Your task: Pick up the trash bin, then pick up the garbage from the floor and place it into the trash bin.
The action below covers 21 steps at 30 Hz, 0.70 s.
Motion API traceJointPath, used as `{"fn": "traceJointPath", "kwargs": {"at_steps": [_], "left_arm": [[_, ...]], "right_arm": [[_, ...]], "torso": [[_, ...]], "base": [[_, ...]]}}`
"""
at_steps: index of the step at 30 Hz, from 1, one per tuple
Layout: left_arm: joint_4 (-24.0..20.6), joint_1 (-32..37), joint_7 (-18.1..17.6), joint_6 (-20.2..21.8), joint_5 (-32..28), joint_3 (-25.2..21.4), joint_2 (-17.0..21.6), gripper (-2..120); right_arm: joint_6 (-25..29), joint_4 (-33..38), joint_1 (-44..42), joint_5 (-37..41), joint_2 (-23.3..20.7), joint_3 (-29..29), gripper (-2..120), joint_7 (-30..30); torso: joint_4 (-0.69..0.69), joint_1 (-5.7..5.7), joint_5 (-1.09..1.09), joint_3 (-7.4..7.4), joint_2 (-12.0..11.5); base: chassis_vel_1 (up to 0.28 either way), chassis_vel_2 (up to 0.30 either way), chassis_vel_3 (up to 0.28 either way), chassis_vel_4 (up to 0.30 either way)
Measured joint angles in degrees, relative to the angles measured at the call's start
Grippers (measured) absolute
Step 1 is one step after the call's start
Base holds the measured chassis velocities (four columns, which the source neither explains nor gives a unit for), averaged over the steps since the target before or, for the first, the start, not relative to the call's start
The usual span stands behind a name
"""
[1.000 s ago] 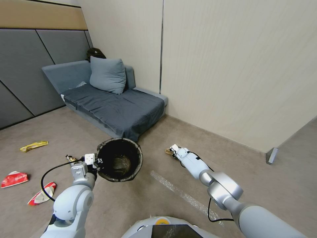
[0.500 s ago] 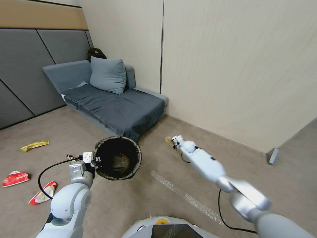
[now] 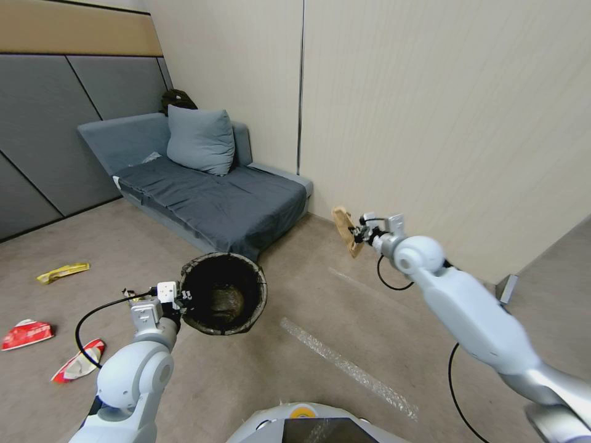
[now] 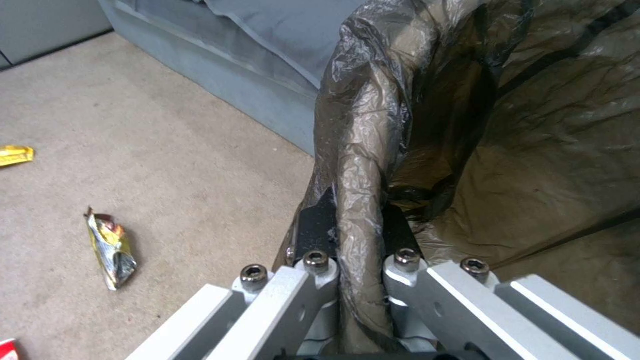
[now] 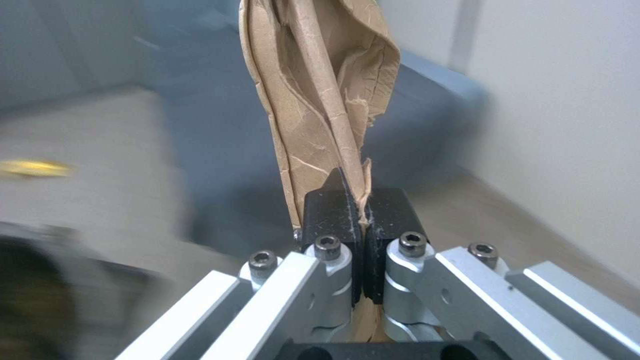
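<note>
The trash bin, lined with a dark bag, hangs above the floor in front of me. My left gripper is shut on its near-left rim. My right gripper is raised to the right of the bin, near the wall, shut on a crumpled brown paper scrap. More garbage lies on the floor to the left: a yellow wrapper, a red packet, a red-and-white wrapper and a dark multicoloured wrapper.
A grey sofa with a pillow stands behind the bin against the walls. A clear plastic strip lies on the carpet in front of my base. A small grey block sits by the right wall.
My right arm has risen from the floor, carrying the brown paper scrap up and to the right. The left gripper and the bin have stayed in place.
</note>
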Motion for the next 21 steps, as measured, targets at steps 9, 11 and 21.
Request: {"fn": "traceJointPath", "kwargs": {"at_steps": [9,11,21], "left_arm": [[1.0,-0.1,0.5,0.0,1.5,0.3,-1.1,0],[1.3,-0.2,0.6,0.0,1.7,0.2,-1.3,0],[3.0,-1.4,0.7,0.0,2.2,-0.4,-1.9,0]], "right_arm": [[2.6,-0.3,15.0,6.5,5.5,-14.1,0,-1.2],[3.0,-1.7,18.1,6.2,7.2,-17.8,0,-1.1],[3.8,-10.7,24.7,4.0,22.9,-33.5,0,3.9]], "torso": [[0.0,0.0,0.0,0.0,0.0],[0.01,0.0,-0.03,0.01,0.0],[0.02,0.01,-0.02,0.01,0.0]], "base": [[0.0,0.0,0.0,0.0],[0.0,0.0,0.0,0.0],[0.0,0.0,0.0,0.0]]}}
